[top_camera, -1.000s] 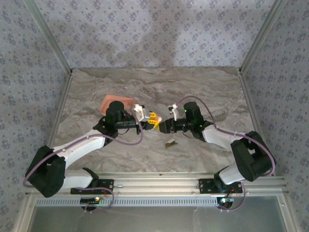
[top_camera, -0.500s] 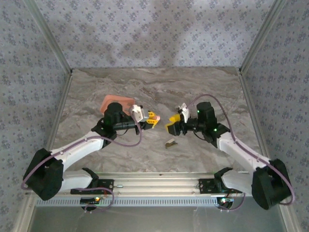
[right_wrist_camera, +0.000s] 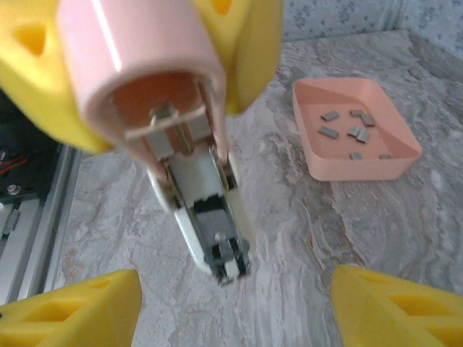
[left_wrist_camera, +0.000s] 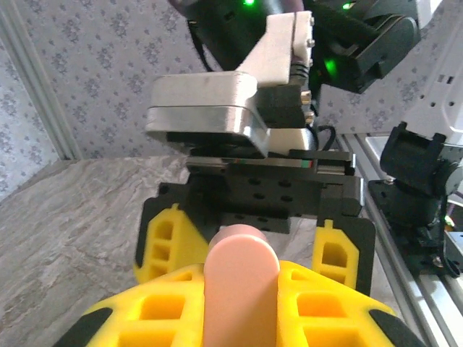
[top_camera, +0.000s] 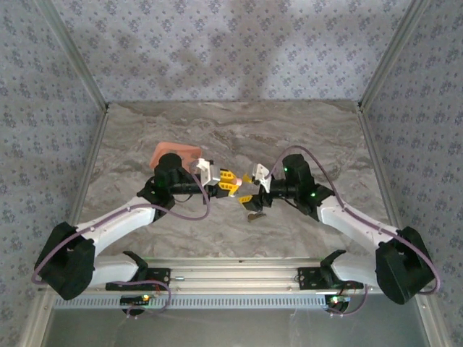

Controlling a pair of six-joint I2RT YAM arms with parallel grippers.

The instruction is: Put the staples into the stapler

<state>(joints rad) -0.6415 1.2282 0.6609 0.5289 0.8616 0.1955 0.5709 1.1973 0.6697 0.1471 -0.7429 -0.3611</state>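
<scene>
The left gripper (top_camera: pixel 230 182) is clenched on the pink end of the stapler (right_wrist_camera: pixel 137 58). The stapler's white lower half hangs open with its metal channel bared, just ahead of the gap between the spread, empty fingers of the right gripper (right_wrist_camera: pixel 235 293), touching neither. The staples (right_wrist_camera: pixel 352 131) lie loose in the tray (right_wrist_camera: pixel 340 165), well beyond both sets of fingers. The stapler looks light, stiff and glossy, so probably slippery. Its hinged half may swing, so the flat sides suit a hold. The staples seem tiny and brittle, best pinched across their long edges. No writing is legible.
</scene>
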